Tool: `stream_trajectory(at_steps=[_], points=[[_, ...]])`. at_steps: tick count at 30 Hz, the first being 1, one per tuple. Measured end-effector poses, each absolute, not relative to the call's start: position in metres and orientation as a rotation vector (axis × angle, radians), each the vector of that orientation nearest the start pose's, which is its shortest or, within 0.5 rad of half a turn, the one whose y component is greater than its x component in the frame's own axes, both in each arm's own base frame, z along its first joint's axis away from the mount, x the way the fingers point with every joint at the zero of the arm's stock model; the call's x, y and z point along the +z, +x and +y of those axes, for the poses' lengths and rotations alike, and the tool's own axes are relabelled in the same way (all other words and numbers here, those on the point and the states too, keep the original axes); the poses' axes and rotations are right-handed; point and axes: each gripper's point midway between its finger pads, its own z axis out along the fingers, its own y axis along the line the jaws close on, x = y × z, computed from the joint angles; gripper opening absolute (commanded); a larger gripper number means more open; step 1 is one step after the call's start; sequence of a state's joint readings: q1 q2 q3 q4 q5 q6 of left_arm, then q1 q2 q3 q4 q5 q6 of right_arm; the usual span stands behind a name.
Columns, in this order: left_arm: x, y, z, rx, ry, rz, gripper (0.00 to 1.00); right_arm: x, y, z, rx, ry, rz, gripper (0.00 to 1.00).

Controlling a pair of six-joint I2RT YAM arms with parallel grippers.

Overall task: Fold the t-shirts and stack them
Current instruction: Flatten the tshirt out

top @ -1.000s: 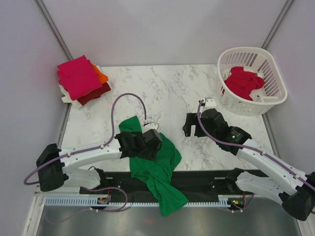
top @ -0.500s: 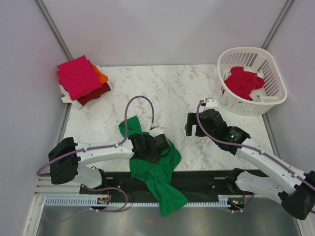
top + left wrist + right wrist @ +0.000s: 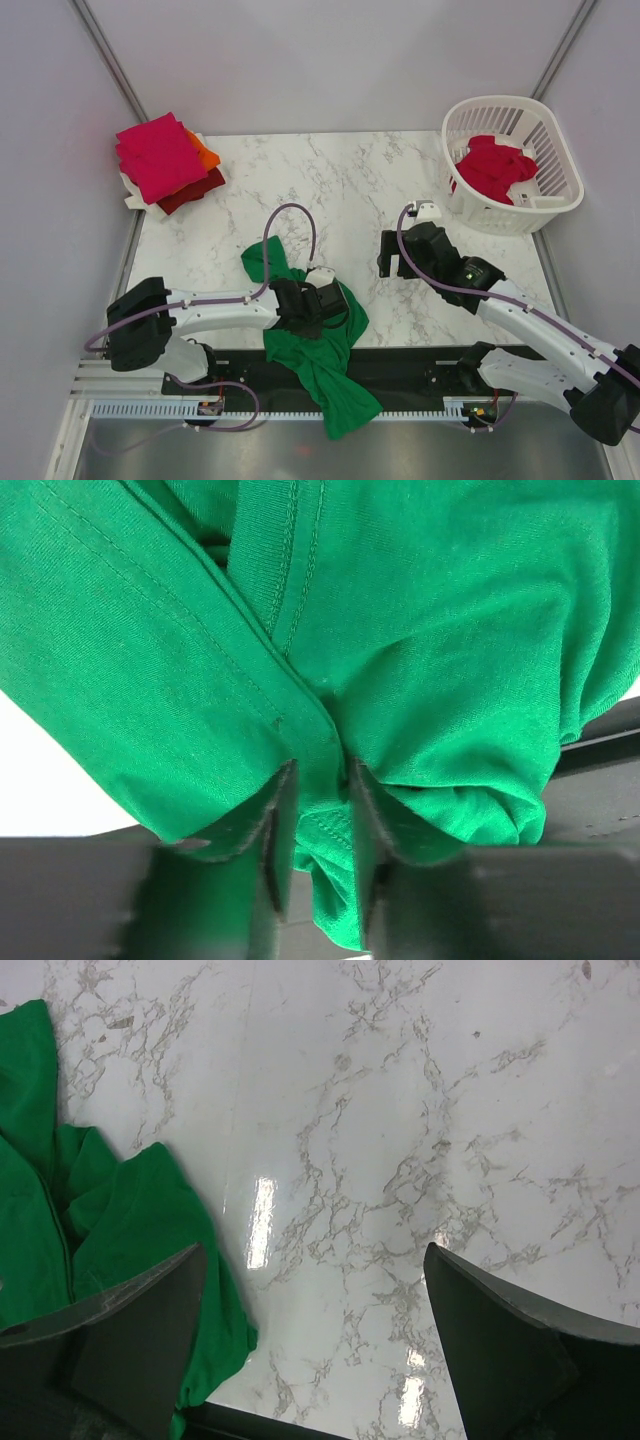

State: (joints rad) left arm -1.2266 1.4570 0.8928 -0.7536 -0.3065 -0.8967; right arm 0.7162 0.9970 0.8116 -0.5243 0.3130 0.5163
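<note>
A bright green t-shirt point(image 3: 325, 350) lies crumpled at the near edge of the marble table point(image 3: 350, 190), part of it hanging over the front. My left gripper point(image 3: 328, 305) is on top of it, its jaws shut on a fold of the green cloth point(image 3: 320, 800). My right gripper point(image 3: 390, 255) is open and empty above bare marble to the right of the shirt; the shirt's edge point(image 3: 120, 1230) shows at the left of its view. A folded stack with a magenta-pink shirt point(image 3: 158, 155) on top, over orange point(image 3: 205, 153) and dark red point(image 3: 195, 190), sits at the back left.
A white slatted laundry basket point(image 3: 548, 135) at the back right holds a crumpled red shirt point(image 3: 495, 167). A black rail point(image 3: 420, 365) runs along the table's front edge. White walls close in the sides and back.
My left gripper has moved right and toward the near edge over the green shirt. The right gripper has barely moved.
</note>
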Motion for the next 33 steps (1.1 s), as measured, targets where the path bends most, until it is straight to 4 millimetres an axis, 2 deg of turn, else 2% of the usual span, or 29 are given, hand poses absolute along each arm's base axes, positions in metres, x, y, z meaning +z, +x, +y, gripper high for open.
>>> stream_trajectory(at_steps=[1, 4, 8, 11, 14, 17, 19, 22, 25, 28, 29, 33], points=[[0.046, 0.111, -0.244, -0.100, 0.395, 2.722, 0.18, 0.160, 0.243, 0.166, 0.307, -0.063, 2.258, 0.98], [0.046, 0.110, -0.244, -0.101, 0.384, 2.723, 0.02, 0.159, 0.243, 0.166, 0.305, -0.064, 2.260, 0.98], [0.048, 0.111, -0.243, -0.095, 0.380, 2.721, 0.02, 0.159, 0.242, 0.165, 0.305, -0.064, 2.261, 0.98], [0.061, 0.113, -0.241, -0.076, 0.376, 2.708, 0.02, 0.159, 0.242, 0.166, 0.307, -0.065, 2.262, 0.98], [0.098, 0.123, -0.238, -0.064, 0.340, 2.648, 0.02, 0.157, 0.239, 0.170, 0.333, -0.084, 2.274, 0.97], [0.149, 0.134, -0.229, -0.128, 0.259, 2.545, 0.04, 0.154, 0.234, 0.184, 0.424, -0.135, 2.293, 0.96], [0.181, 0.137, -0.217, -0.214, 0.199, 2.477, 0.07, 0.149, 0.229, 0.198, 0.502, -0.180, 2.309, 0.96], [0.207, 0.134, -0.191, -0.289, 0.125, 2.424, 0.04, 0.137, 0.218, 0.223, 0.612, -0.270, 2.348, 0.96], [0.206, 0.128, -0.168, -0.300, 0.058, 2.422, 0.03, 0.124, 0.205, 0.250, 0.681, -0.374, 2.382, 0.96], [0.191, 0.119, -0.146, -0.275, 0.009, 2.449, 0.03, 0.104, 0.190, 0.272, 0.695, -0.475, 2.430, 0.94], [0.187, 0.115, -0.139, -0.271, -0.007, 2.456, 0.02, 0.097, 0.185, 0.278, 0.690, -0.506, 2.449, 0.90], [0.177, 0.107, -0.120, -0.290, -0.068, 2.463, 0.02, 0.068, 0.172, 0.296, 0.658, -0.602, 2.517, 0.83]])
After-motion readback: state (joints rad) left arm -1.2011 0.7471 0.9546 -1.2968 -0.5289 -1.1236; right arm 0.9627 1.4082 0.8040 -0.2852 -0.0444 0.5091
